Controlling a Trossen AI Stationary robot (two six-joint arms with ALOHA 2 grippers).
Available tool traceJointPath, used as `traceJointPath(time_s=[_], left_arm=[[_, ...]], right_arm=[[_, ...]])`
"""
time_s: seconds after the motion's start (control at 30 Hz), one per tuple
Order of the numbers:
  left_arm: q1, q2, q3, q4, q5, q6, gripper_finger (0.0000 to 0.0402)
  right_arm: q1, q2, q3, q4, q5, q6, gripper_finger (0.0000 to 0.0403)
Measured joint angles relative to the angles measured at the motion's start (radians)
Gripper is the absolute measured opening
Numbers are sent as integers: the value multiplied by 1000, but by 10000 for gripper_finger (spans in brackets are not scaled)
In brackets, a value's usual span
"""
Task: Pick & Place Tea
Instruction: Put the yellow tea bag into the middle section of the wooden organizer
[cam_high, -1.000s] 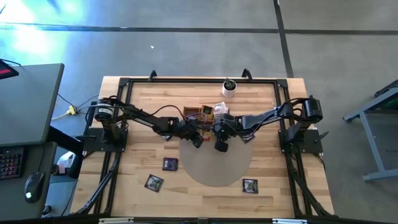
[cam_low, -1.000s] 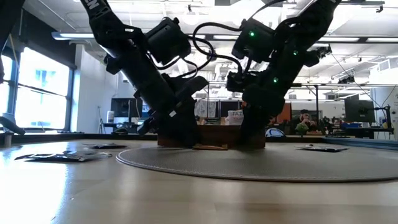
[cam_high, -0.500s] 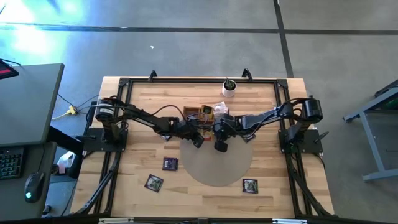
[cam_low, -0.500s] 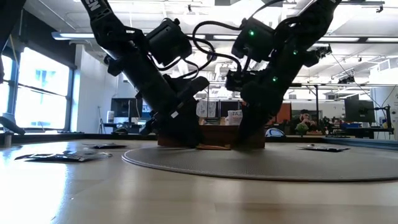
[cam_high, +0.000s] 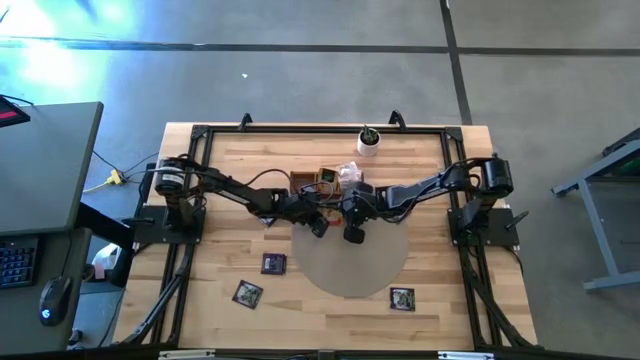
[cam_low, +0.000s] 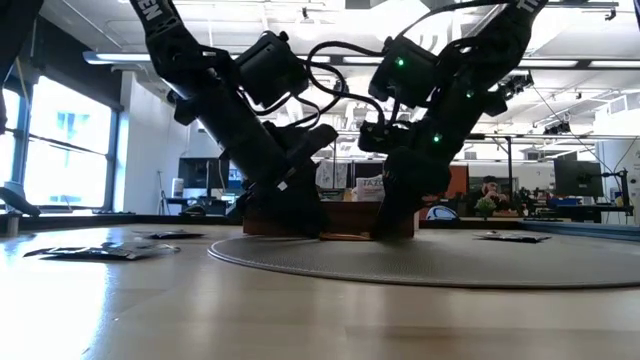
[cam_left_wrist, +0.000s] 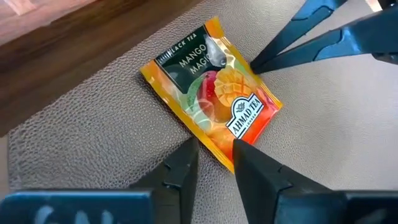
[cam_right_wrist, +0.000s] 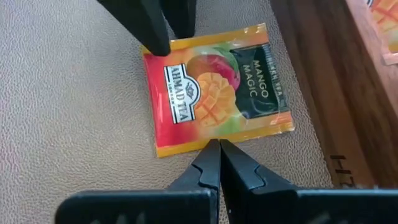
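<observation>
Print on the three front sachets (cam_high: 273, 263) in the high view too small.

Mat's far edge: my left gripper (cam_left_wrist: 214, 155) and right gripper (cam_right_wrist: 219, 163) crowd the orange sachet (cam_right_wrist: 214, 87) from opposite edges; nothing else fits between them.
Behind: the wooden tea box (cam_high: 318, 180) blocks the far side, with the white plant cup (cam_high: 368, 144) beyond it.
Near half of round mat (cam_high: 355, 275): bare, open to me.
Front table: three dark sachets (cam_high: 273, 263) (cam_high: 248, 293) (cam_high: 402, 298), well apart.
</observation>
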Motion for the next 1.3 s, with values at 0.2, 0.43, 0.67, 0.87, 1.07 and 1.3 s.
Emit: traceJointPath(time_s=[0.2,0.43,0.67,0.87,1.07,1.3], left_arm=[[0,13,0,33,-5,1,54],[0,16,-2,60,4,53,10],[-2,8,-1,56,69,59,1],[-2,-3,-1,70,71,88,1],[-1,-67,0,69,66,120,0],[14,-182,1,26,-76,187,0]], right_arm=[[1,1,-2,27,0,-7,0],[1,-5,-2,17,-14,-28,0],[12,-138,-7,-161,-66,-10,0],[85,-281,-6,-213,65,5,0],[174,-380,-5,-232,170,4,0],[245,-414,-5,-241,262,-28,0]])
